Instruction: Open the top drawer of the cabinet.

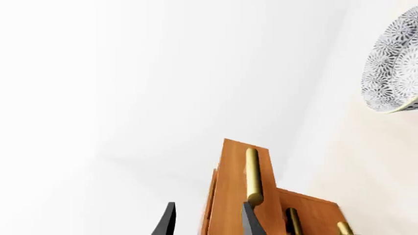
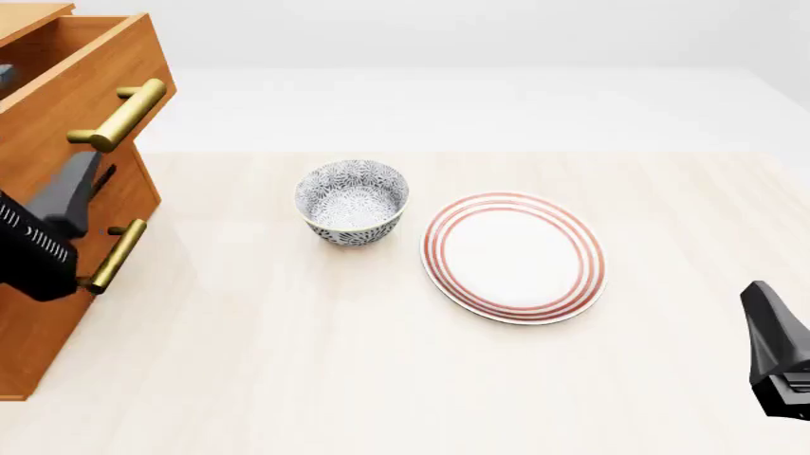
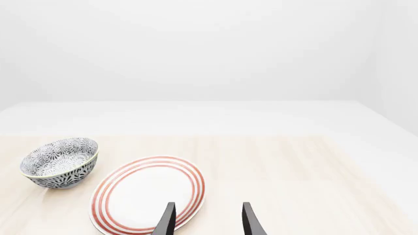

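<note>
The cabinet [image 2: 38, 332] stands at the table's left edge. Its top drawer [image 2: 70, 81] sticks out past the two lower drawers, and its brass handle [image 2: 120, 114] is free. My left gripper [image 2: 76, 190] is in front of the cabinet, just below that handle, open and empty. In the left wrist view the left gripper [image 1: 209, 223] has one fingertip [image 1: 250, 220] right by the end of the handle [image 1: 253, 176] on the top drawer [image 1: 232, 196]. My right gripper [image 2: 775, 346] hangs at the front right, open and empty; it also shows in the right wrist view [image 3: 209, 220].
A patterned grey bowl [image 2: 353, 201] and a red-ringed white plate [image 2: 513, 256] sit mid-table. Both show in the right wrist view, bowl [image 3: 60, 164] and plate [image 3: 147, 193]. The middle drawer's handle [image 2: 117, 254] is beside my left arm. The lower handles [image 1: 294, 223] show in the left wrist view.
</note>
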You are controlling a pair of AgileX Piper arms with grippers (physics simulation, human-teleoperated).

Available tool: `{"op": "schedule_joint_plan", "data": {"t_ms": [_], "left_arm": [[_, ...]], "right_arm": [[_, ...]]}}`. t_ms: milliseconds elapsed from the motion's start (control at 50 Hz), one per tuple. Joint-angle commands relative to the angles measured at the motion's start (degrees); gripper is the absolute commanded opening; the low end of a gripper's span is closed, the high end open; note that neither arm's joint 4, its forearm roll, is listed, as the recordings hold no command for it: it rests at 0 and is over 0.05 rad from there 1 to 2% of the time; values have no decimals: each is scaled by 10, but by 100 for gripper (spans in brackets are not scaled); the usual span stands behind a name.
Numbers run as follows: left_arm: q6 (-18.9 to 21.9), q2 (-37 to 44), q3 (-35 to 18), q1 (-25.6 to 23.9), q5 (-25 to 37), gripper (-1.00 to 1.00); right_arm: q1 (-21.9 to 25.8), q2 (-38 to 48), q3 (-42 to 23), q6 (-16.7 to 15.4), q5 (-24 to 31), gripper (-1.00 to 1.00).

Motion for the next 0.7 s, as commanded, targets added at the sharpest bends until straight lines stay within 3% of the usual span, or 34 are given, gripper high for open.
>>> {"op": "schedule_joint_plan", "data": {"t_ms": [20, 120, 140, 300, 360, 460, 700], "left_arm": [[-121, -73, -61, 12, 165, 100], [-166, -74, -78, 12, 197, 100], [-198, -66, -97, 7, 222, 100], [-284, -41, -141, 4, 283, 100], [-341, -41, -173, 6, 314, 100], [-373, -25, -196, 14, 345, 100], [-519, 29, -319, 14, 463, 100]], "right_arm": [[0, -3, 0, -1, 2, 100], [0, -3, 0, -1, 2, 100], [0, -3, 0, -1, 3, 100], [0, -3, 0, -1, 3, 100], [0, -3, 0, 0, 2, 100], [0, -3, 0, -1, 3, 100], [0, -3, 0, -1, 3, 100]]}}
